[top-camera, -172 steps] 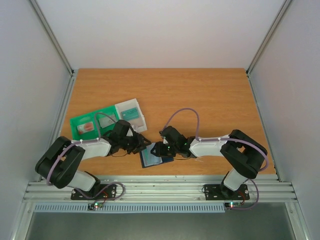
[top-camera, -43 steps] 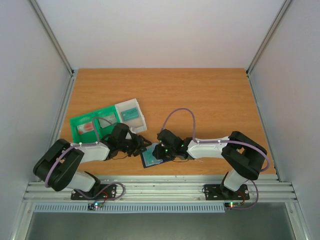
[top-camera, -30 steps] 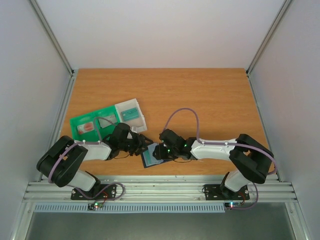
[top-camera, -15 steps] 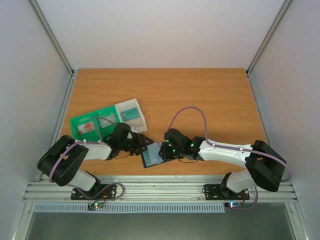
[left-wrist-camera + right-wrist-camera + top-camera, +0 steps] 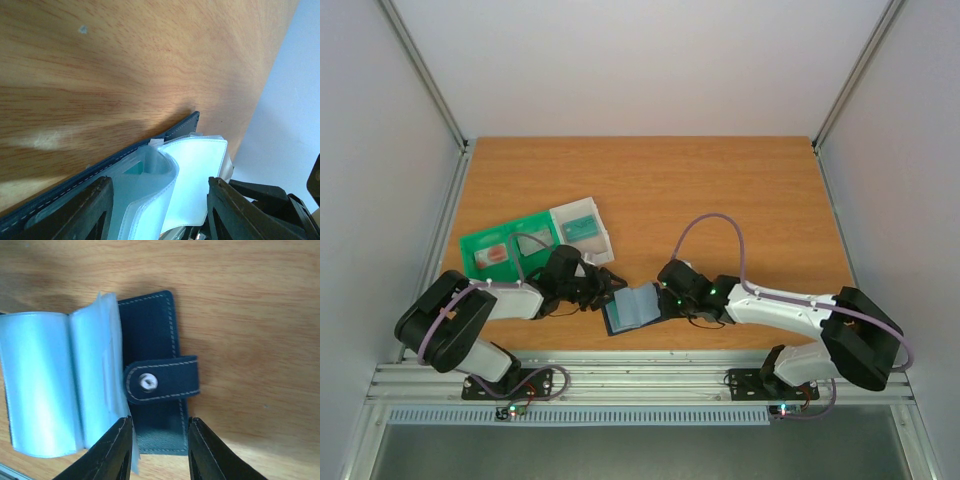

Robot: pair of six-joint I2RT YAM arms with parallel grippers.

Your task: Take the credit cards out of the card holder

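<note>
Well, the card holder (image 5: 632, 310) lies open on the counter (image 5: 720, 190), low centre of the top view, pale sleeves (image 5: 45, 385) up. My left fingers (image 5: 95, 210) straddle the sleeves, grip or not I cannot tell; my right fingers (image 5: 117, 452) stand parted over its navy cover.

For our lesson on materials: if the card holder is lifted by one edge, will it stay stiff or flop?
Probably floppy: the card holder has clear sleeves that bow and curl apart. Its stitched navy cover looks soft, so it may bend at the fold. It looks thin, so it is likely light; the snap strap could dangle.
</note>
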